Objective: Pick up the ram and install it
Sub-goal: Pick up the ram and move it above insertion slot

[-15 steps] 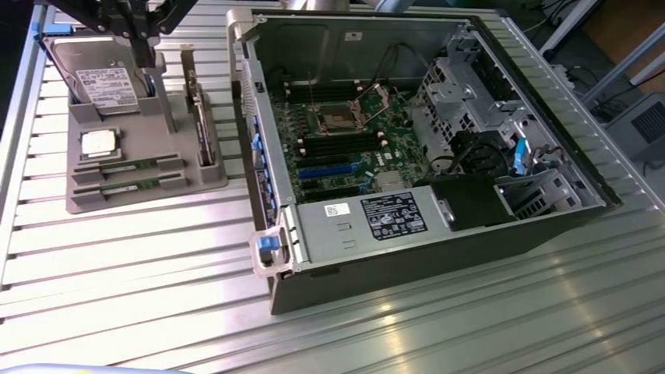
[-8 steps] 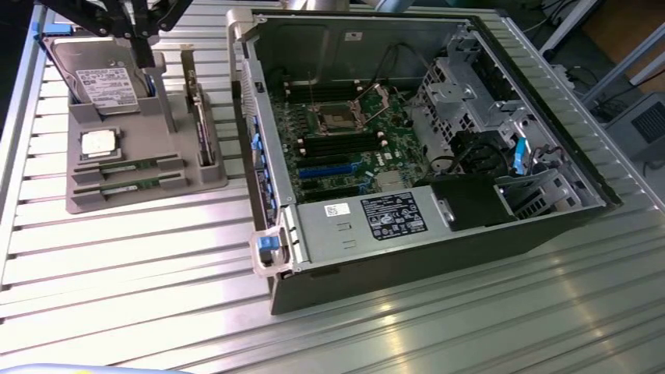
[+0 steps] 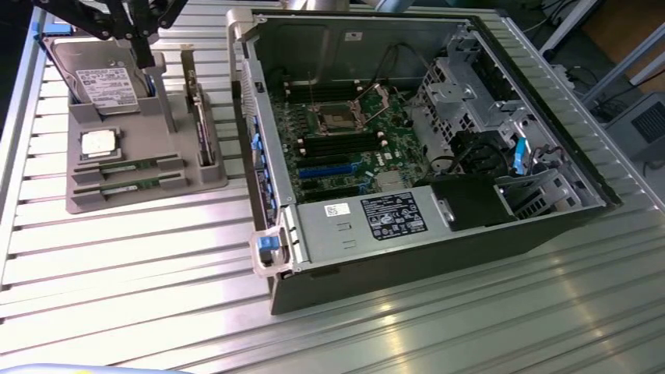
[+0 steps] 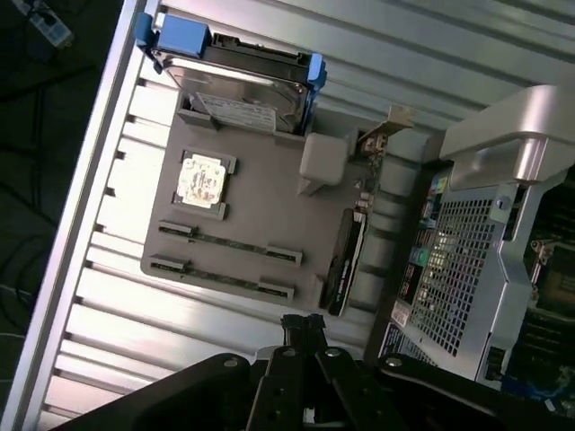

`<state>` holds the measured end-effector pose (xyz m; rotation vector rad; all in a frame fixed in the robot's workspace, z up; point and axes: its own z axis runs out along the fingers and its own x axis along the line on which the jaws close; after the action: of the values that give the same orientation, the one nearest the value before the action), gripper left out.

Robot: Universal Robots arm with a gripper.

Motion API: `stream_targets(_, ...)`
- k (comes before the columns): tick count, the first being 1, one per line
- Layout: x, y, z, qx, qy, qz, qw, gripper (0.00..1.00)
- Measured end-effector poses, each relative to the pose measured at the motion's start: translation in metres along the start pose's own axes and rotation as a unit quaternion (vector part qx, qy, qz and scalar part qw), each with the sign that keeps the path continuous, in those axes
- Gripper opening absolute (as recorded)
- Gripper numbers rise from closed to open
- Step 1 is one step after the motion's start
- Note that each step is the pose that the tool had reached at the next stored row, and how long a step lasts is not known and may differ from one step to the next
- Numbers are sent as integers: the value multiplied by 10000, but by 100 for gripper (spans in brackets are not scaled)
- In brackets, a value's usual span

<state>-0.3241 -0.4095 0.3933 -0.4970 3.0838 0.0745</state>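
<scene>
Pincer [image 3: 142, 56] hangs above the grey tray [image 3: 195, 181], fingers together, nothing btwn them. Two ram sticks [image 3: 130, 166] lie flat in their tray slots, side by side, at the end away from the hard drive [image 3: 104, 82] and just beside the processor chip [image 3: 99, 142] — pincer not touching them. Expansion card [image 3: 202, 117] stands upright on the tray's side toward the open PC case [image 3: 582, 179]. Tray & case sit on the slatted metal worktop [image 3: 156, 273].
</scene>
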Motion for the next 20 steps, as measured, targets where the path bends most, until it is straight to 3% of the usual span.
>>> stream_targets(4,0,0,0,-11,23,-516,9987,10)
stream_targets(10,0,0,0,-21,55,-1164,9932,10)
stream_targets(14,0,0,0,-31,79,-1700,9854,10)
stream_targets(15,0,0,0,-35,87,-1868,9824,10)
stream_targets(17,0,0,0,-40,97,-2092,9778,10)
stream_targets(20,0,0,0,-46,115,-2467,9690,10)
